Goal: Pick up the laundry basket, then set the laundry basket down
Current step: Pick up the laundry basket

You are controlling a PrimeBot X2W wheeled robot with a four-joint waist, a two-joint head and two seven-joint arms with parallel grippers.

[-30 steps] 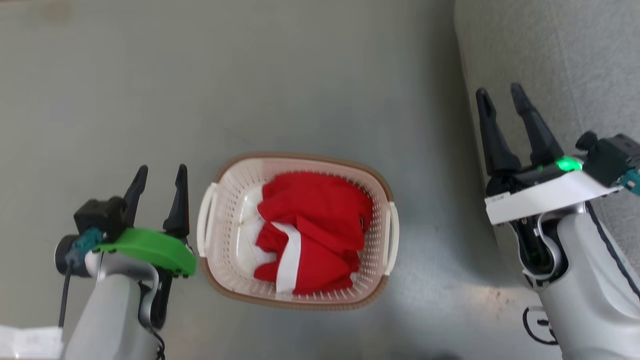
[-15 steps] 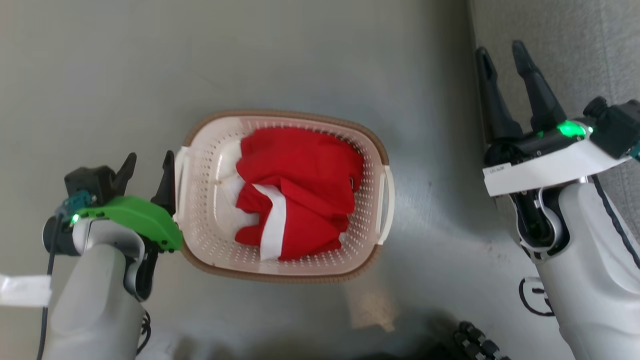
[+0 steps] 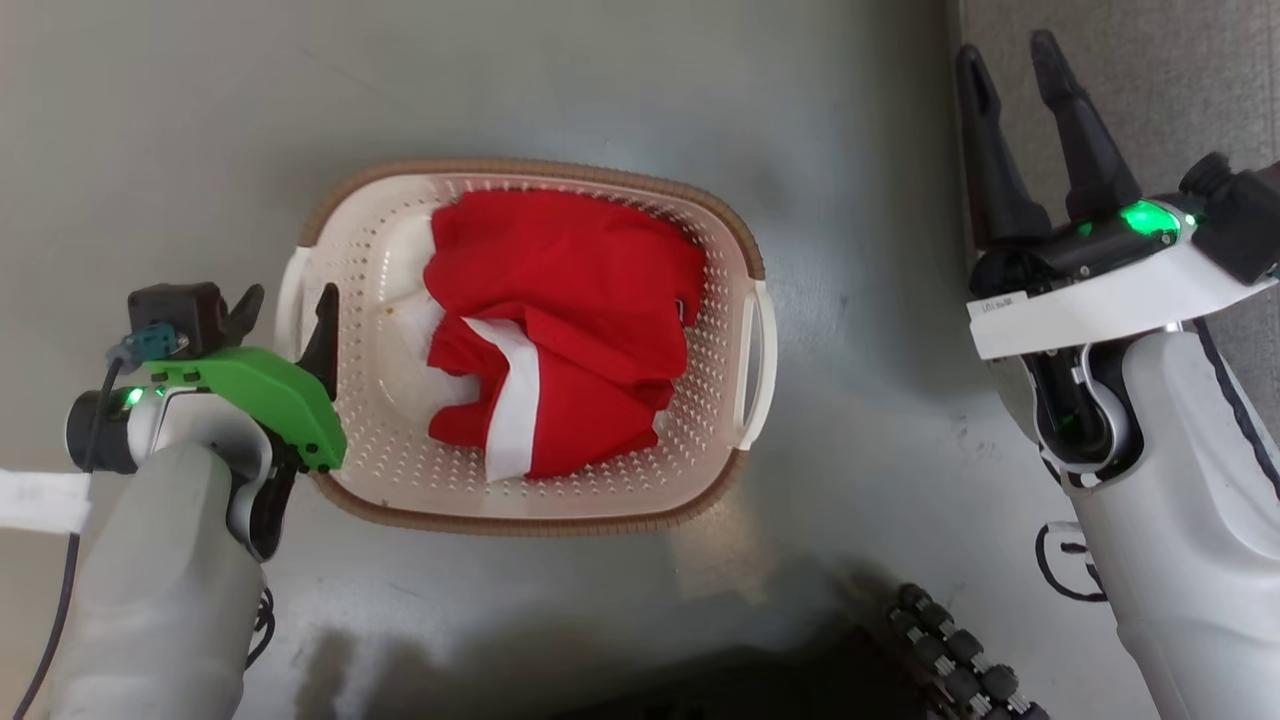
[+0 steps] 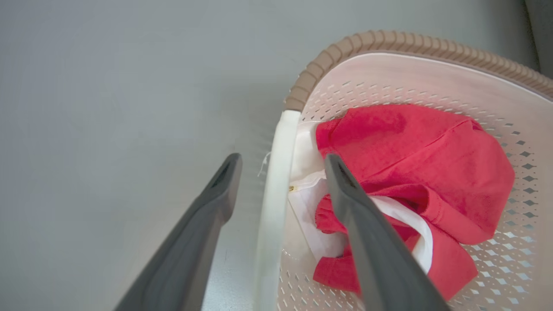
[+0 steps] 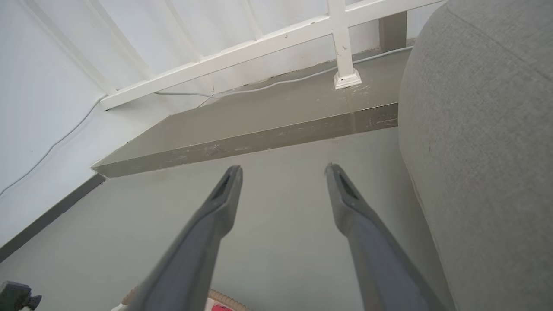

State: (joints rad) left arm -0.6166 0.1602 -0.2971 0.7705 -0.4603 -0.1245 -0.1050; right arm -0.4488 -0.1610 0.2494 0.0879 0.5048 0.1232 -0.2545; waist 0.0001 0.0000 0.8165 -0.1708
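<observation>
Since the earlier frame we have brought the left gripper [image 3: 290, 296] from beside the laundry basket [image 3: 560, 170] onto its left handle [image 4: 276, 172]. Its jaws are spread, one finger outside the handle and one inside, pinching nothing. The laundry basket rests on the grey floor [image 3: 600, 80] and holds red cloth [image 3: 570, 300]. The right gripper [image 3: 1006, 46] is also spread, well apart from it, beside the grey sofa [image 5: 484, 129]

You've got bright, even light w/ soft glare on floor [image 3: 740, 590] near you, dark shadow beside it, wrist-cam foreground soft.
</observation>
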